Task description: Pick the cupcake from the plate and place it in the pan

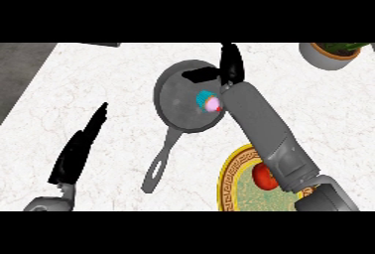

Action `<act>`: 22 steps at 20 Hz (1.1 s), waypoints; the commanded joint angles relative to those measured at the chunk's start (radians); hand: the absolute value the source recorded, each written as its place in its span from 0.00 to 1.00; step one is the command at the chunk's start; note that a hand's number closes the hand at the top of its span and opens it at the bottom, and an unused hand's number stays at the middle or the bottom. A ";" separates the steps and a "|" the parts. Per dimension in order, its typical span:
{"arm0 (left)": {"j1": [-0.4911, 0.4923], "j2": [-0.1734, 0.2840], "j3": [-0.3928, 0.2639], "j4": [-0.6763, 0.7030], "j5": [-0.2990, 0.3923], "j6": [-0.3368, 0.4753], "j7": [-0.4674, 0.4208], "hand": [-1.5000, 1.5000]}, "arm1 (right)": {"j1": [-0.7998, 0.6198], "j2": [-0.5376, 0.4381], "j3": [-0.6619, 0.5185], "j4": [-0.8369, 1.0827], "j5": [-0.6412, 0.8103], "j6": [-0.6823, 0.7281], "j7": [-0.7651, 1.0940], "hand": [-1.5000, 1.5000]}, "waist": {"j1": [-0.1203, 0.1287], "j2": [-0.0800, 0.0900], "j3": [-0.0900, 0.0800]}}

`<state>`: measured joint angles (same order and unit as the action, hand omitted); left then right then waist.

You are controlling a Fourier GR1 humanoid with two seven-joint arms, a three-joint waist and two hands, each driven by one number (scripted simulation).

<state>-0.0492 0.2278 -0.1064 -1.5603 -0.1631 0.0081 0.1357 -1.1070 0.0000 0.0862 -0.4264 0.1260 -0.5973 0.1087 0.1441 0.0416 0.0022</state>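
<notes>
White marble surface (95, 74), grey strip at left. Pan (179, 101): holds the cupcake (210, 102), lying by the right rim, so placement looks done. Your right hand (223, 67): above the far rim, fingers straight, holding nothing (likely just released). Left hand (77, 149): flat, idle, lower left. Plate (238, 173): keeps a tomato (264, 177). Pot (333, 52) sits clear.

both robot hands open: left robot hand (77, 149), right robot hand (228, 64).
</notes>
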 commanded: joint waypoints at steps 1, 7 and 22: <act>-0.041 0.018 0.047 0.023 0.024 -0.007 0.006 0.50 | -0.005 0.000 -0.070 0.013 -0.076 -0.125 -0.074 0.00 | -0.029 -0.003 -0.001; 0.072 0.022 0.056 -0.019 0.031 -0.001 -0.010 0.50 | 0.072 -0.011 -0.195 0.037 -0.143 -0.154 -0.265 0.00 | -0.073 -0.017 0.000; 0.110 0.017 0.100 -0.078 0.009 0.010 0.051 0.50 | 0.327 -0.304 -0.231 -0.087 -0.168 0.164 -0.430 0.00 | -0.142 -0.042 -0.002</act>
<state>0.0619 0.2445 -0.0148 -1.6133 -0.1486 0.0209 0.1540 -0.8316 -0.2265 -0.1364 -0.4734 -0.0323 -0.5167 -0.3164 0.0082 0.0016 0.0004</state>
